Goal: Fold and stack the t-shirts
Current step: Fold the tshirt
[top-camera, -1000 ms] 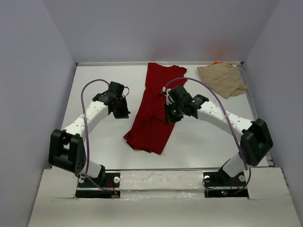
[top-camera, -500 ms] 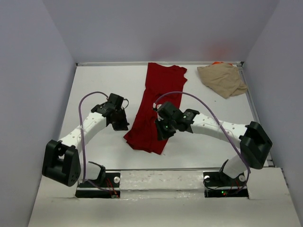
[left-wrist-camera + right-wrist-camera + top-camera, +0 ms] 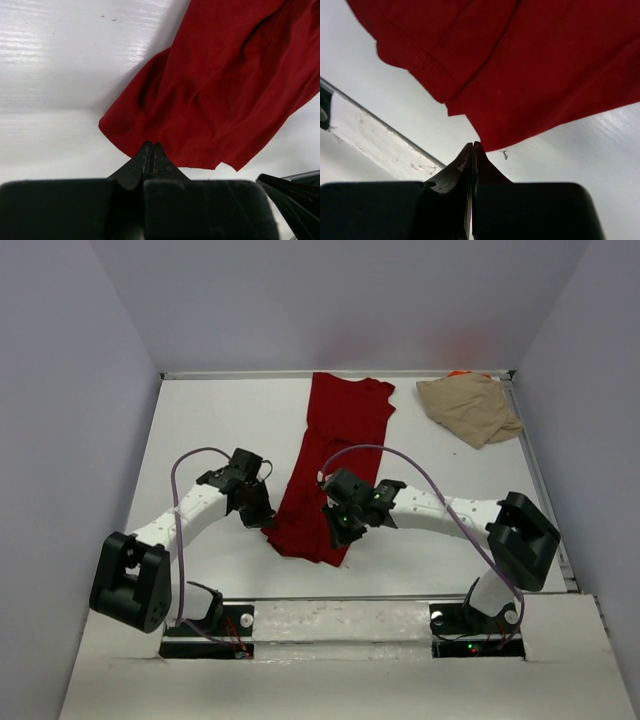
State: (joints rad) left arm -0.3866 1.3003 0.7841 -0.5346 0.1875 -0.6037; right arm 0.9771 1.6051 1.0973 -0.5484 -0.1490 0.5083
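Observation:
The dark red t-shirt [image 3: 335,450] lies stretched out from the back centre of the table toward the front, rumpled at its near end [image 3: 225,90] [image 3: 520,65]. A tan t-shirt [image 3: 470,408] lies crumpled in the back right corner, and a sliver of orange fabric [image 3: 460,373] shows behind it. My left gripper [image 3: 262,518] [image 3: 151,145] is shut, with its tips at the red shirt's near left hem. My right gripper [image 3: 337,535] [image 3: 472,145] is shut too, tips at the near right corner of that shirt. No cloth shows between either pair of fingers.
Grey walls enclose the white table [image 3: 200,430] on the left, back and right. A raised white ledge with a metal strip [image 3: 370,115] runs along the front edge, in front of both grippers. Purple cables loop over both arms.
Both arms have drawn back toward the front. The left gripper has come down to the shirt's near left hem. The right has slid off the shirt's middle to its near right corner.

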